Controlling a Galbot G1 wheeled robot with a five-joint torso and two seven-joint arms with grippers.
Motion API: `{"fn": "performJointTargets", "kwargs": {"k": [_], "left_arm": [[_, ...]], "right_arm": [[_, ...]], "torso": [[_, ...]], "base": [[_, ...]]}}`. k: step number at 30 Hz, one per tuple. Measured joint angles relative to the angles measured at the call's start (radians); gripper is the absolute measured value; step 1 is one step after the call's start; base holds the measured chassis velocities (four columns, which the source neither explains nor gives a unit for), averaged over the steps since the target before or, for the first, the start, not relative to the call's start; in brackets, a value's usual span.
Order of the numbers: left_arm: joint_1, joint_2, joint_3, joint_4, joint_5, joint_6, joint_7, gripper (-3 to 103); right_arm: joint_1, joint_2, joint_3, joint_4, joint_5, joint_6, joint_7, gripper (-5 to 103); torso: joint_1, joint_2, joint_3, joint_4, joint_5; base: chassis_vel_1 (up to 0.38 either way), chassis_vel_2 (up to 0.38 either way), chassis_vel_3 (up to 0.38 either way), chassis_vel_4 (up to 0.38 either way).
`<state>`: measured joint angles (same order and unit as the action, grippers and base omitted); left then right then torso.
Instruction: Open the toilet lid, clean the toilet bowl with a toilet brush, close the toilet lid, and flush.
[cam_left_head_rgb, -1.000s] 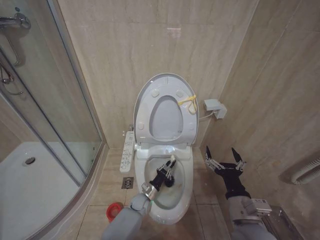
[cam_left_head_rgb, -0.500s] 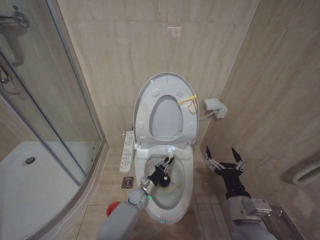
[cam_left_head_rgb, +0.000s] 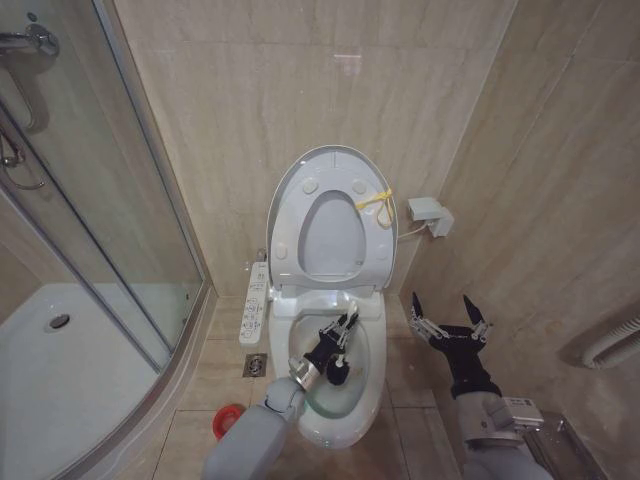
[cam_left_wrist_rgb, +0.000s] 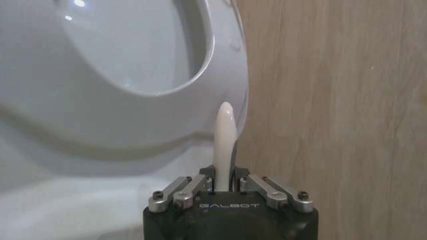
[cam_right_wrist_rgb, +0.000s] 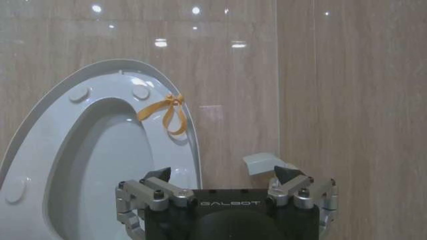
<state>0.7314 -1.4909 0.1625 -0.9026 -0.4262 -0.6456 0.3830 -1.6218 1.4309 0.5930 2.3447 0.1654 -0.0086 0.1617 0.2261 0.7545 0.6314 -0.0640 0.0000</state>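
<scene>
My left hand (cam_left_head_rgb: 340, 338) pinches the thin white-handled toilet brush (cam_left_head_rgb: 341, 358) inside the white ceramic toilet bowl (cam_left_head_rgb: 375, 352); right hand (cam_left_head_rgb: 448, 316) spread, idle beside; hard scrubbing risks handle slipping.

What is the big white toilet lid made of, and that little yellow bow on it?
The raised glossy white oval toilet lid looks like smooth plastic: thin, moulded, shiny with light spots. The small yellow tie at its edge seems a soft ribbon or cord, since it is knotted into loops.
</scene>
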Motion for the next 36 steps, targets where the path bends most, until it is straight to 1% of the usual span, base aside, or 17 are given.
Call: {"fn": "performJointTargets", "kwargs": {"k": [2,5,10,14,20,24,30,32,36], "left_arm": [[-0.005,0.002,-0.014,0.035,0.013,-0.004,0.002,18],[-0.006,0.004,-0.022,0.036,0.015,-0.005,0.002,18],[-0.005,-0.001,-0.019,-0.025,0.014,0.010,-0.006,18],[-0.003,-0.013,-0.015,-0.049,0.013,0.013,-0.008,18],[-0.002,-0.016,-0.022,0.010,0.024,0.012,-0.005,18],[-0.006,-0.011,-0.029,0.014,0.030,0.014,-0.006,18],[-0.010,-0.012,-0.029,-0.049,0.023,0.027,-0.013,18],[-0.006,-0.013,-0.027,-0.045,0.025,0.028,-0.012,18],[-0.001,-0.015,-0.032,0.020,0.049,0.014,-0.007,18]], "right_arm": [[0.000,0.000,0.000,0.000,0.000,0.000,0.000,100],[0.000,0.000,0.000,0.000,0.000,0.000,0.000,100],[0.000,0.000,0.000,0.000,0.000,0.000,0.000,100],[0.000,0.000,0.000,0.000,0.000,0.000,0.000,100],[0.000,0.000,0.000,0.000,0.000,0.000,0.000,100],[0.000,0.000,0.000,0.000,0.000,0.000,0.000,100],[0.000,0.000,0.000,0.000,0.000,0.000,0.000,100],[0.000,0.000,0.000,0.000,0.000,0.000,0.000,100],[0.000,0.000,0.000,0.000,0.000,0.000,0.000,100]], "torso": [[0.000,0.000,0.000,0.0000,0.0000],[0.000,0.000,0.000,0.0000,0.0001],[0.000,0.000,0.000,0.0001,0.0002],[0.000,0.000,0.000,-0.0004,0.0000],[0.000,0.000,0.000,0.0000,-0.0001],[0.000,0.000,0.000,0.0001,0.0000],[0.000,0.000,0.000,-0.0004,0.0001],[0.000,0.000,0.000,-0.0003,0.0001],[0.000,0.000,0.000,0.0002,0.0001]], "base": [[0.000,0.000,0.000,0.000],[0.000,0.000,0.000,0.000],[0.000,0.000,0.000,0.000],[0.000,0.000,0.000,0.000],[0.000,0.000,0.000,0.000],[0.000,0.000,0.000,0.000],[0.000,0.000,0.000,0.000],[0.000,0.000,0.000,0.000],[0.000,0.000,0.000,0.000]]}}
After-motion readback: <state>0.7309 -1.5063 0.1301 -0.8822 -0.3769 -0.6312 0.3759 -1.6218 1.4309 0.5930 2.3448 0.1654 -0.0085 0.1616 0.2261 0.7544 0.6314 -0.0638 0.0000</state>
